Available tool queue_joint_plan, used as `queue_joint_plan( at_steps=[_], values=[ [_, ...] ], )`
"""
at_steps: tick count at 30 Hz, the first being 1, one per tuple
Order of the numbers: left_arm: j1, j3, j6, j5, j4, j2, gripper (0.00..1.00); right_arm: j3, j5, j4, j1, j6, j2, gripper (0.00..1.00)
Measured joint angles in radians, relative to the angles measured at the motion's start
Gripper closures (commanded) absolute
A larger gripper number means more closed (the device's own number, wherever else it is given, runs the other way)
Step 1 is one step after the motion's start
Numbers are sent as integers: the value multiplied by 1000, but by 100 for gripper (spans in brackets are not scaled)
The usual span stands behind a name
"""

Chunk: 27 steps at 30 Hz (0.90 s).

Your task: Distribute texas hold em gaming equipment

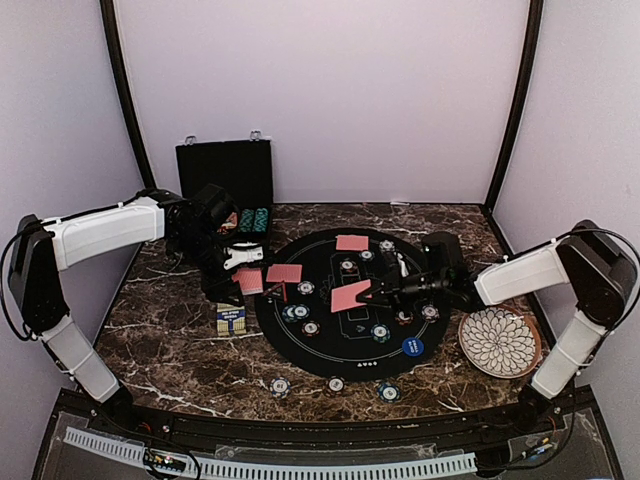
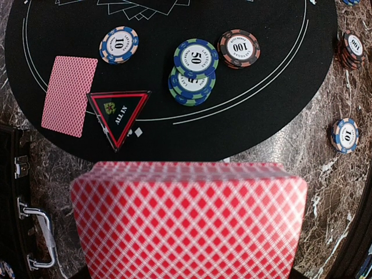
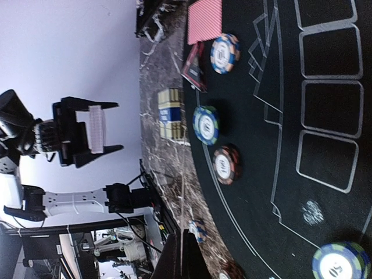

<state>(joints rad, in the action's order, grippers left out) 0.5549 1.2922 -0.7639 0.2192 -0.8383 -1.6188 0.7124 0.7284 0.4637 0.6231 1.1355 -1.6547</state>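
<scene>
**Top view:** left gripper (image 1: 246, 271) clamped on the deck (image 1: 249, 283) at the mat's (image 1: 300, 350) left edge. Right gripper (image 1: 378, 291) pinches one card (image 1: 350, 296) over the mat.
**Left wrist:** the deck is probably light and slick and may fan, so grip it across the edges.
**Right wrist:** the card appears edge-on, thin and bendable.

overhead, two wrist views; shared mat (image 1: 350, 347)

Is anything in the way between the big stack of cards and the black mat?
Nothing visible does. The held stack of cards hangs right at the mat's edge. Just past that edge a triangle token and one card lie on the mat, so a card slid straight ahead might land on them.
</scene>
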Motion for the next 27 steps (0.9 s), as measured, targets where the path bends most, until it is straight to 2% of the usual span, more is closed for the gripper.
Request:
queue_joint_plan(
  at_steps=[7,10,13,16,27],
  values=[
    [0,0,0,1,0,0,100,-31,-19,-211,-2,-132,27,99],
    [0,0,0,1,0,0,100,-31,-30,-259,-2,-168,27,89],
    [0,0,0,1,0,0,100,-29,-47,-302,-2,-198,27,73],
    [0,0,0,1,0,0,100,-17,-71,-360,-2,-232,27,64],
    [0,-1,-2,1,-1,0,100,122,-246,-711,0,-379,63,45]
  ],
)
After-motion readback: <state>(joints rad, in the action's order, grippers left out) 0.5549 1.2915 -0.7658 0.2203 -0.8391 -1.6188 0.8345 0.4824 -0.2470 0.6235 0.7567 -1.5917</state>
